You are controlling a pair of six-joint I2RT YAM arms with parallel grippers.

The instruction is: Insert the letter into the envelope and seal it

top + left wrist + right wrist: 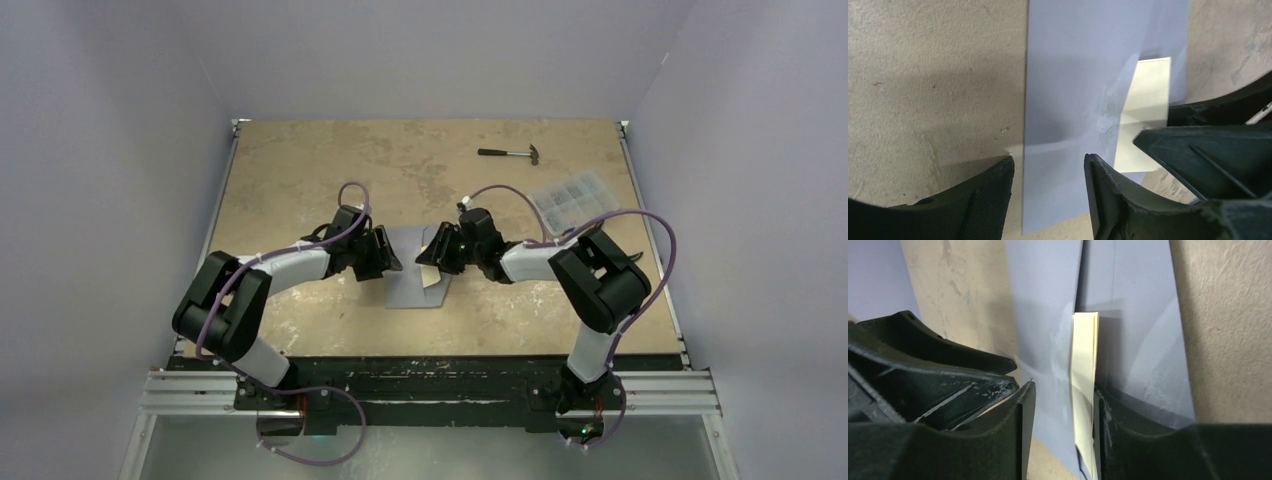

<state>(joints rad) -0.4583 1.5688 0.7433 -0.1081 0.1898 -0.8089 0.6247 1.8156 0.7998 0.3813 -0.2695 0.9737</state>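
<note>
Closest to the lens on my left wrist, my left gripper (1048, 170) stands with its fingers apart, straddling the near edge of the envelope (1073, 75) and clamping nothing. The envelope is a smooth grey-blue sheet lying flat on the table (300, 170), with one soft crease and a scuffed patch near its middle. The letter (1145, 100) is cream and folded. One long side is tucked under the envelope's paper while the rest shows bare. I cannot tell whether it sits inside the pocket.

My right wrist view shows the letter's edge. It is a thin stack of folded layers, lifted at a tilt and leaning against one finger of my right gripper (1063, 387). Those fingers are apart too, with a gap on the letter's other side, so it isn't pinched.

Only the top view shows both arms meeting over the envelope at mid-table. It also shows a hammer (510, 153) and a clear box (578, 195) well apart at the far right.
</note>
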